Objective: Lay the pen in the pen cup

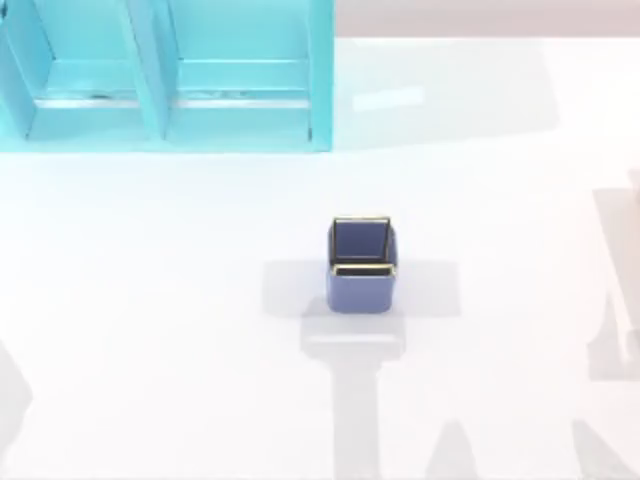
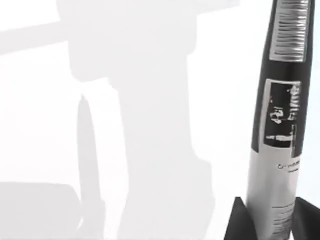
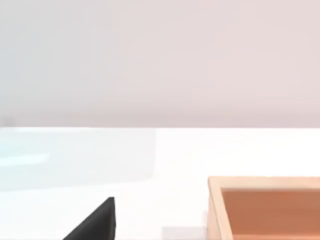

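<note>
The pen cup [image 1: 360, 265] stands mid-counter [image 1: 150, 300], well apart from the shelf [image 1: 165, 75], open counter around it. Left jaws [image 2: 272, 220] grip the pen [image 2: 280, 125]; the right jaws' state I cannot tell.

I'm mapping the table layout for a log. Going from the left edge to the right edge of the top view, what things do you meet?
Turquoise shelf unit at the far left → blue pen cup near the middle → bare white table out to the right edge.
</note>
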Robot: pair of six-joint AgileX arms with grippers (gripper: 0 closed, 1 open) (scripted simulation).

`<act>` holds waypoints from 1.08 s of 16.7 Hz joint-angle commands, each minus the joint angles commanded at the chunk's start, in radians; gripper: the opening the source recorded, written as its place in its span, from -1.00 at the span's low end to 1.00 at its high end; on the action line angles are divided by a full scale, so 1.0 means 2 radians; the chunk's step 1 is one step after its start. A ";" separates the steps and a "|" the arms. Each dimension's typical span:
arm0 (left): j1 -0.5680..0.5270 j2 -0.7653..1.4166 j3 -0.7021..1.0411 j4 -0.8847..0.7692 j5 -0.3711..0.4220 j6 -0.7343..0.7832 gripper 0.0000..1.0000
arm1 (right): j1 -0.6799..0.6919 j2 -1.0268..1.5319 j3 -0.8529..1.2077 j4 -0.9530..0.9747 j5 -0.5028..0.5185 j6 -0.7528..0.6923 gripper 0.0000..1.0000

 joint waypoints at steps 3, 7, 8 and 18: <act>-0.049 0.000 0.005 0.022 -0.049 -0.015 -1.00 | 0.000 0.000 0.000 0.000 0.000 0.000 1.00; -0.167 0.015 0.009 0.060 -0.152 -0.052 -1.00 | 0.000 0.000 0.000 0.000 0.000 0.000 1.00; -0.205 0.023 0.008 0.069 -0.182 -0.064 -1.00 | 0.000 0.000 0.000 0.000 0.000 0.000 1.00; -0.648 0.162 0.017 0.124 -0.585 -0.233 -1.00 | 0.000 0.000 0.000 0.000 0.000 0.000 1.00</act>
